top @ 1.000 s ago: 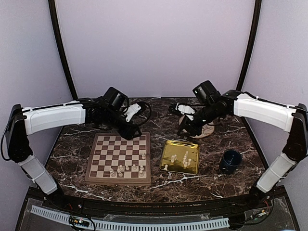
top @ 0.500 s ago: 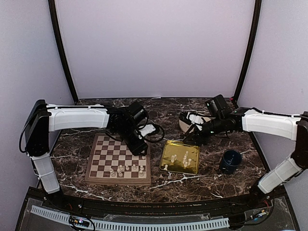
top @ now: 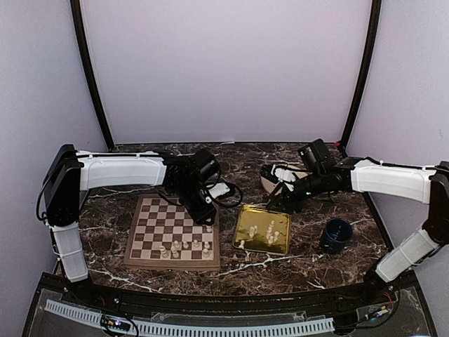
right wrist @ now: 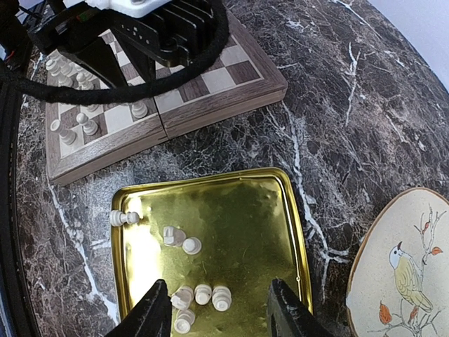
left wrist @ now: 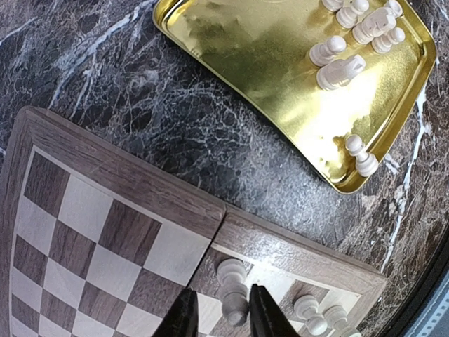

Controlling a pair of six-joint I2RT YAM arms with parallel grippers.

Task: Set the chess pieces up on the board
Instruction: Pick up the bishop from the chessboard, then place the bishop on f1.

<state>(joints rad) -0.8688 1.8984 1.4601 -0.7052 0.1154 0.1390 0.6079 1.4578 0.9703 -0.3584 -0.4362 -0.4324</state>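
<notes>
The wooden chessboard (top: 144, 228) lies left of centre, with a row of white chess pieces (top: 186, 246) along its near edge. My left gripper (top: 208, 215) hangs low over the board's right edge. In the left wrist view its jaws (left wrist: 223, 310) stand narrowly open around an upright white piece (left wrist: 235, 284). The right finger touches it and a gap shows on the left. My right gripper (right wrist: 214, 309) is open above the gold tray (right wrist: 238, 203), over several loose white pieces (right wrist: 203, 295) that lie in it.
The gold tray (top: 252, 226) sits just right of the board. A blue cup (top: 336, 234) stands further right. A round plate painted with a bird (right wrist: 407, 267) lies behind the tray. The left arm's black cable (right wrist: 140, 81) loops over the board's corner.
My left arm swung right and down to the board's right edge, and its jaws narrowed around a piece there. My right arm came forward from the plate to the tray and opened wider.
</notes>
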